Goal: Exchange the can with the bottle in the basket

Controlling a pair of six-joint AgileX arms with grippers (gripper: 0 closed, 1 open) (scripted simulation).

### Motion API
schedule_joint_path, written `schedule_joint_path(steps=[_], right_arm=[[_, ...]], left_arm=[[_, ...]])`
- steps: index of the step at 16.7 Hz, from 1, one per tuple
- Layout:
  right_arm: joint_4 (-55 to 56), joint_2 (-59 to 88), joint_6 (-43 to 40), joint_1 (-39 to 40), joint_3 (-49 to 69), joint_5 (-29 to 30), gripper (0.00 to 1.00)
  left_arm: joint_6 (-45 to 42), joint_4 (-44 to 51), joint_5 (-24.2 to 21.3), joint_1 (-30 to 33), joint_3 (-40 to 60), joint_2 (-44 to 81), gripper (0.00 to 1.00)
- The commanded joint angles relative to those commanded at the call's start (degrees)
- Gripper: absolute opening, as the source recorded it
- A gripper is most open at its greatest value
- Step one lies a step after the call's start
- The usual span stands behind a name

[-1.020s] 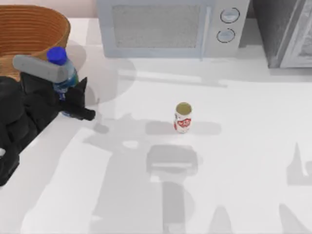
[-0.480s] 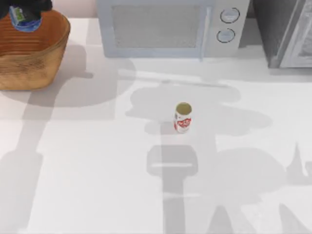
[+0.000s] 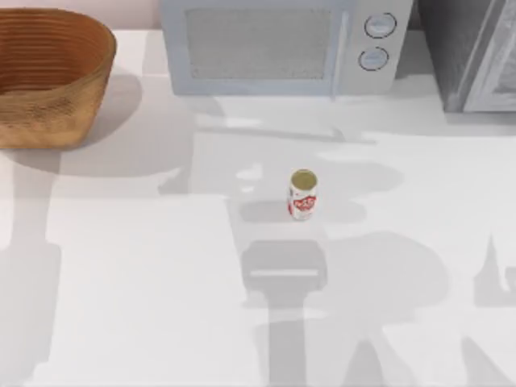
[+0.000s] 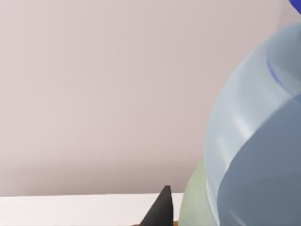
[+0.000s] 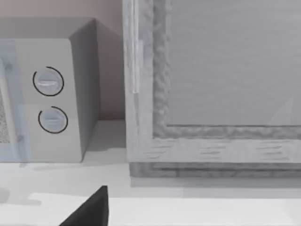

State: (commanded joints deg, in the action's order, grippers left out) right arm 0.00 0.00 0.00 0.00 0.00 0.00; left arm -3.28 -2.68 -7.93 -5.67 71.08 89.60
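Left jaws grip the bottle close to camera; slip drops it. Right jaws: empty. Can stands mid-worktop, basket at 10 o'clock.

Landmark: boxy white microwave oven with a mesh window, at the table's far edge.
Controls: two round grey dials, stacked on its right panel.
Neighbour: grey framed cabinet, just right of the microwave.
Surface: white table, in front of it.
Backdrop: pale pink wall.
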Motion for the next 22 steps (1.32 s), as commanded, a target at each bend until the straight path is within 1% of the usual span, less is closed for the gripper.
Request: schedule_joint_path(steps=[4, 10, 15, 22], right_arm=[[0.00, 0.00, 0.00, 0.00, 0.00, 0.00, 1.00], [0.00, 0.00, 0.00, 0.00, 0.00, 0.00, 1.00], [0.00, 0.00, 0.00, 0.00, 0.00, 0.00, 1.00], [0.00, 0.00, 0.00, 0.00, 0.00, 0.00, 1.00]], left_arm=[[-0.12, -0.80, 0.09, 0.24, -0.05, 0.78, 0.00], [0.20, -8.06, 0.68, 0.89, 2.55, 10.84, 0.00], [0.23, -8.92, 0.75, 0.97, 2.90, 11.77, 0.00], [0.23, -8.92, 0.75, 0.97, 2.90, 11.77, 0.53]])
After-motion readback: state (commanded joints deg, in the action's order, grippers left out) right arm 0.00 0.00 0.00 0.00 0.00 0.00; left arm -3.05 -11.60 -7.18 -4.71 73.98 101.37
